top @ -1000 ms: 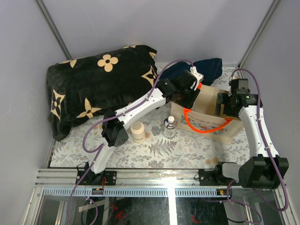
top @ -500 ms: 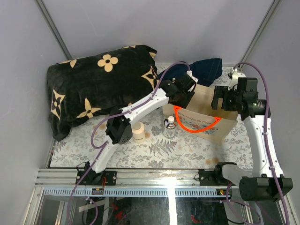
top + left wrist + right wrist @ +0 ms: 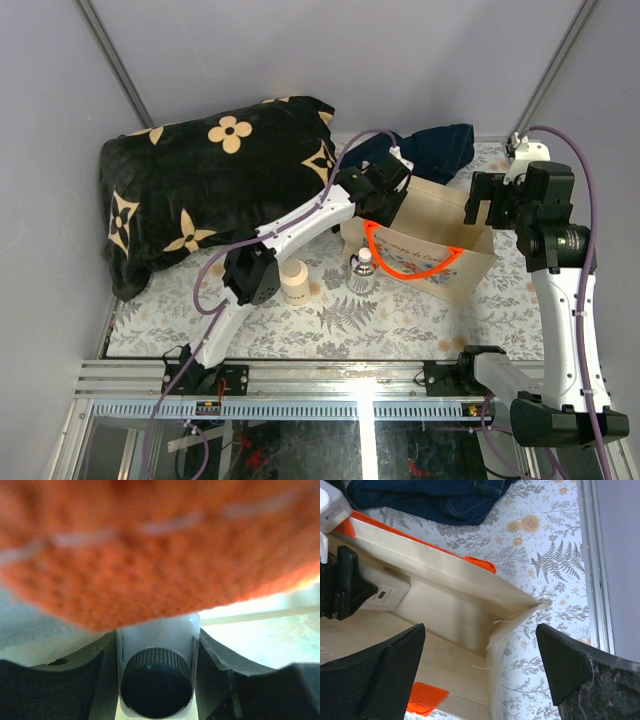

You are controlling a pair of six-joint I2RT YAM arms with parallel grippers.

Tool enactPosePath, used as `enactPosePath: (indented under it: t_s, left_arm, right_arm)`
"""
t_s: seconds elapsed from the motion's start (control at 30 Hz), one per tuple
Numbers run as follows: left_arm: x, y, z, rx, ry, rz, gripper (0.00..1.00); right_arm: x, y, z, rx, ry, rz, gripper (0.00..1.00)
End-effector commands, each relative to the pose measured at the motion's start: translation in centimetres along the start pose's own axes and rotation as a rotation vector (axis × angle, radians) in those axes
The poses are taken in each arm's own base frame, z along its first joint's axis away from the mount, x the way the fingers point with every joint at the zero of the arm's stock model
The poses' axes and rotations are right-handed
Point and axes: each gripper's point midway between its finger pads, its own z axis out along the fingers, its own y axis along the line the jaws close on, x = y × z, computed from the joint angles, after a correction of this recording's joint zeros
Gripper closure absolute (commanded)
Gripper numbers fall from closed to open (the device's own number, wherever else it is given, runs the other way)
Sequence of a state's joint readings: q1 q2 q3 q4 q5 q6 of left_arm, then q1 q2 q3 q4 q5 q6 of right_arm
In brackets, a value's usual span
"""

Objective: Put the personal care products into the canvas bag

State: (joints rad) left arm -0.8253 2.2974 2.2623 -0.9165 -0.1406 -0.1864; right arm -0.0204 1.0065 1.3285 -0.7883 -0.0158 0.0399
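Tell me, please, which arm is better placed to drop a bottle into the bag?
Left: the left pincer grips the dark-capped white bottle at the bag rim; the right pincer is open, empty.

Between the left claw's (image 3: 157,680) matt black fingers (image 3: 60,690) sits the white bottle (image 3: 159,632), smooth satin plastic, its dark cap (image 3: 156,682) finely ribbed round the edge. Just above that claw the orange handle (image 3: 150,545) is coarse woven webbing (the weave reads clearly despite the blur). Beneath the right claw (image 3: 480,670), whose own fingers (image 3: 575,670) look grainy and dull, the canvas bag (image 3: 445,610) is plain matt beige cloth with frayed threads at its corner. Beyond that claw the navy cloth (image 3: 430,497) looks like stitched denim, and the worktop (image 3: 545,555) has a matt printed covering. The blanket (image 3: 200,190) left of the left claw is plush and deep-piled.
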Motion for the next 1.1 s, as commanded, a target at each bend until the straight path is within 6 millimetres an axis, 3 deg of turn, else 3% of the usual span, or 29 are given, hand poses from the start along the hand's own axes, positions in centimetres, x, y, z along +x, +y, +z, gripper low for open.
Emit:
enactPosePath:
  t_s: [0.0,0.03,0.07,0.23,0.37,0.53,0.67,0.8,0.9,1.0,1.07]
  left_arm:
    - [-2.6,2.1,-1.8,-0.042,-0.091,-0.024,0.21]
    - [-2.8,2.0,-2.1,-0.032,-0.096,-0.024,0.02]
    - [-2.9,1.9,-2.3,-0.023,-0.100,-0.026,0.00]
    - [-4.1,1.2,-4.5,0.022,-0.144,-0.036,0.00]
    - [-5.7,1.8,-7.4,0.000,-0.206,-0.083,0.00]
    - [-8.8,2.5,-12.9,0.028,-0.331,-0.143,0.00]
    - [-10.6,2.5,-16.7,0.245,-0.449,-0.246,0.00]
    - [-11.7,5.3,-20.7,0.379,-0.586,-0.303,0.01]
    - [-12.0,7.8,-22.8,0.241,-0.577,-0.257,0.00]
    - [-10.2,11.0,-24.5,0.051,-0.543,-0.260,0.00]
    - [-7.9,13.3,-25.4,-0.075,-0.515,-0.282,0.01]
  right_arm:
    - [-0.9,-0.2,0.5,0.011,-0.022,-0.011,0.00]
    - [-0.9,-0.1,0.6,0.008,-0.017,-0.011,0.00]
    - [-0.8,-0.1,0.7,0.007,-0.013,-0.010,0.00]
    - [-0.5,-0.1,1.1,0.005,-0.002,-0.017,0.00]
    - [-0.2,-0.2,1.4,0.012,0.007,-0.019,0.00]
    - [0.2,-0.4,1.9,0.019,0.024,-0.020,0.00]
    - [0.3,-0.2,2.3,0.011,0.030,-0.020,0.00]
    - [0.1,-0.2,2.3,0.011,0.029,-0.024,0.00]
    - [0.1,-0.4,2.3,0.019,0.029,-0.029,0.00]
    - [0.2,-0.4,2.4,0.019,0.037,-0.030,0.00]
    - [0.3,-0.4,2.6,0.019,0.041,-0.028,0.00]
